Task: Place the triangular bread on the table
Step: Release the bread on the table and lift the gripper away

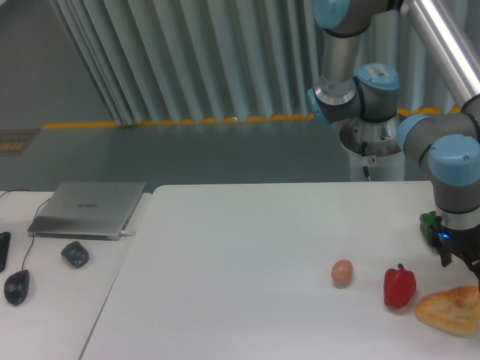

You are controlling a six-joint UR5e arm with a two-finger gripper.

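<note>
At the right edge of the table (247, 247), the gripper (466, 271) hangs just above the triangular bread (452, 309). Fingers are mostly cut off by the frame edge, so I cannot tell whether they grip the bread or stand clear of it. The bread lies low over the white top, just right of the red pepper (399, 287); contact with the surface looks likely but is unconfirmed.

Risk: if the bread is not seated, letting go could drop it against the pepper, or over the near edge.

Bread is flat, golden, with rounded corners and a darker crust. Pepper is glossy and lobed. The small tan egg (342, 272) is smooth, and the table matte.
</note>
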